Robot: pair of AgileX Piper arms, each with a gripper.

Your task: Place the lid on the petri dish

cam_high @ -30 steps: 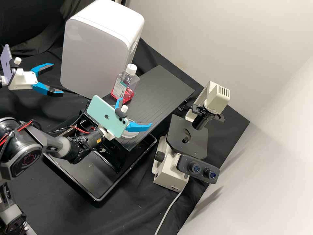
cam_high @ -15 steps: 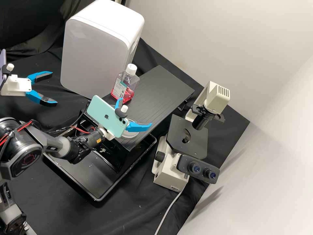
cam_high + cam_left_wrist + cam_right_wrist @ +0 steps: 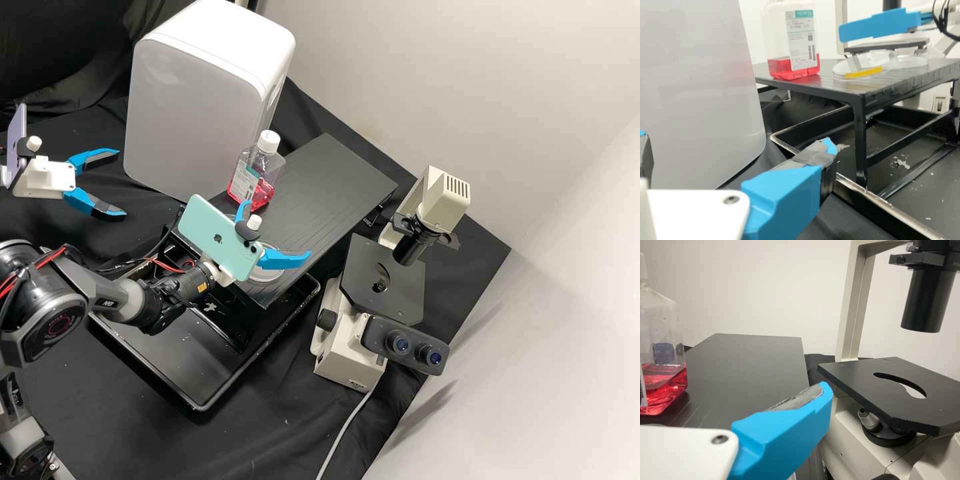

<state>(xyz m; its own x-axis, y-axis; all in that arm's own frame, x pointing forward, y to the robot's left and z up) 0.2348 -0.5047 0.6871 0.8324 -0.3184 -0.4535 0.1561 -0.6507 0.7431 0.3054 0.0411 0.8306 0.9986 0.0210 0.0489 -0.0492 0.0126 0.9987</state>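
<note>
Since a second ago the left gripper (image 3: 120,183) has drifted back and then returned a little toward the white box (image 3: 200,87); the right arm has not moved. Its fingers stand wide apart on nothing, well short of the shelf (image 3: 333,180), probably parked there to stay out of the way. Beyond it, past the box, a bottle (image 3: 257,177) of red liquid stands upright on the shelf. The right gripper (image 3: 273,230) hangs just over the shelf's near end, fingers spread and empty, seemingly set to straddle what lies under it. Below its fingers rests the clear petri dish (image 3: 862,65), with a yellow strip on its rim and seemingly tilted. Touching it is a flatter clear disc, likely the lid (image 3: 912,60), not yet on. Farther out from this gripper, the microscope (image 3: 393,293) stands on the table (image 3: 280,427).
</note>
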